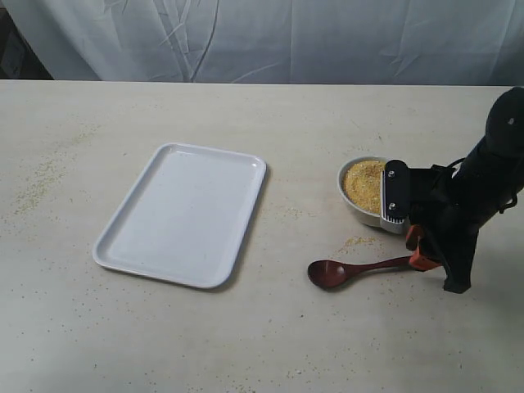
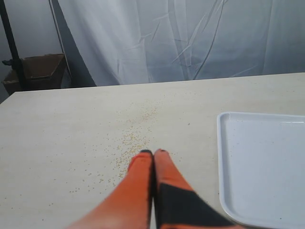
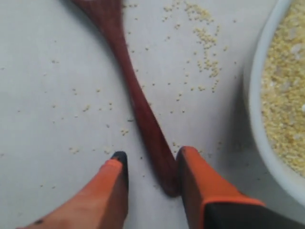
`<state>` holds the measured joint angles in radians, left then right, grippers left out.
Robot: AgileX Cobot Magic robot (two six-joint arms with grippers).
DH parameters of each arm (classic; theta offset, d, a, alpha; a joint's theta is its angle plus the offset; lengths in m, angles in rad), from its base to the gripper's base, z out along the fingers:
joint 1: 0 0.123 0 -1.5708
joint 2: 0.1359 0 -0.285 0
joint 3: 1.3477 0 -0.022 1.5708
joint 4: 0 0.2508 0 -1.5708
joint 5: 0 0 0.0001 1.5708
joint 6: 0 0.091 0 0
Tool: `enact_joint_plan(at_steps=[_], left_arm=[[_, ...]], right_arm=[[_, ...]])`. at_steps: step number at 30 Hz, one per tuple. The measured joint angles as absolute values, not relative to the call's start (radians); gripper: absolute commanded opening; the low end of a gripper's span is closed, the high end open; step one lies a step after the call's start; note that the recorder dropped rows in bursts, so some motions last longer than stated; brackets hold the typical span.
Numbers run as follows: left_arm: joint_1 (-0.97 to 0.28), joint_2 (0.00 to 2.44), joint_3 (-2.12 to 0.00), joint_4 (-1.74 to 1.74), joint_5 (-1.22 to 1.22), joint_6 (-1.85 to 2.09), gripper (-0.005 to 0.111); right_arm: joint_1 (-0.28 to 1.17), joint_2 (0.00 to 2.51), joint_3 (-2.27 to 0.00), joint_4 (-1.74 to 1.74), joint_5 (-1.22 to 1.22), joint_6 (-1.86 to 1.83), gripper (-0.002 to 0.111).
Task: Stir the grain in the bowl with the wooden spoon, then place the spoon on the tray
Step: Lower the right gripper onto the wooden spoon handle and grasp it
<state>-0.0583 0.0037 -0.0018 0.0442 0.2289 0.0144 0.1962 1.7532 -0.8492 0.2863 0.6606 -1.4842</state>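
The dark wooden spoon (image 1: 354, 268) lies flat on the table in front of the white bowl (image 1: 356, 203), which holds golden grain (image 1: 364, 184). My right gripper (image 3: 151, 160) is open and low at the table, its fingers on either side of the end of the spoon's handle (image 3: 143, 119). One finger touches the handle, the other stands apart from it. The bowl's rim (image 3: 252, 109) and grain (image 3: 286, 90) show close beside that gripper. The white tray (image 1: 184, 213) lies left of centre. My left gripper (image 2: 153, 152) is shut on nothing high above the table.
Loose grain is scattered on the table near the spoon (image 1: 359, 242) and at the far left (image 1: 37, 184). A white curtain (image 1: 262, 37) hangs behind the table. A dark stand and a box (image 2: 33, 71) are beyond the table's far edge.
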Motion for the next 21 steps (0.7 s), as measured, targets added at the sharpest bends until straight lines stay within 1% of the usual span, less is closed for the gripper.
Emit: enact_joint_plan(at_steps=[5,16,17,18,21], left_arm=[[-0.058,0.004,-0.002,0.044,0.229,0.014,0.0],[-0.058,0.004,-0.002,0.044,0.229,0.014,0.0],[-0.058,0.004,-0.002,0.044,0.229,0.014,0.0],[-0.058,0.004,-0.002,0.044,0.229,0.014,0.0],[-0.058,0.004,-0.002,0.044,0.229,0.014,0.0]], right_arm=[[0.196,1.777,-0.849,0.285,0.603,-1.484,0.036],[0.196,1.84,-0.854,0.287,0.601,-1.516,0.036],[0.196,1.84,-0.854,0.287,0.601,-1.517,0.035],[0.196,1.842,-0.856,0.287,0.601,-1.517,0.03],[0.196,1.842,-0.856,0.287,0.611,-1.517,0.01]])
